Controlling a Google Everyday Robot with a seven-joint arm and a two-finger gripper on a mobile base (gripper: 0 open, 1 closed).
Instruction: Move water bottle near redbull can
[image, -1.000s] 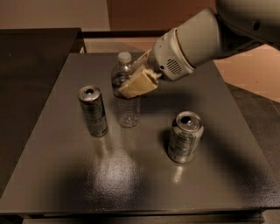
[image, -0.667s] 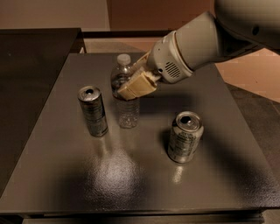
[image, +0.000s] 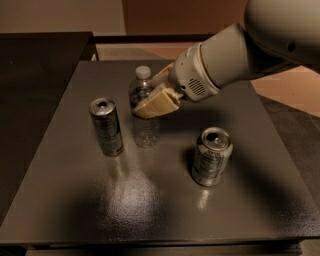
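Observation:
The water bottle (image: 144, 127), clear and ribbed with a white cap, stands upright on the dark table (image: 150, 200), a little right of the redbull can (image: 106, 126). The slim silver can stands upright with its pull-tab top showing. My gripper (image: 146, 96) reaches in from the right and is open around the bottle's upper body. One tan finger pad (image: 156, 104) lies across the front of the bottle, and the other finger is behind it. A small gap separates the bottle from the can.
A wider, stouter silver can (image: 211, 156) with text print stands to the right front of the bottle. My large white arm (image: 235, 55) crosses above the table's back right. A darker surface (image: 35, 80) lies beyond the table's left edge.
The gripper and bottle have shifted very slightly down and toward the front. The two cans have not moved.

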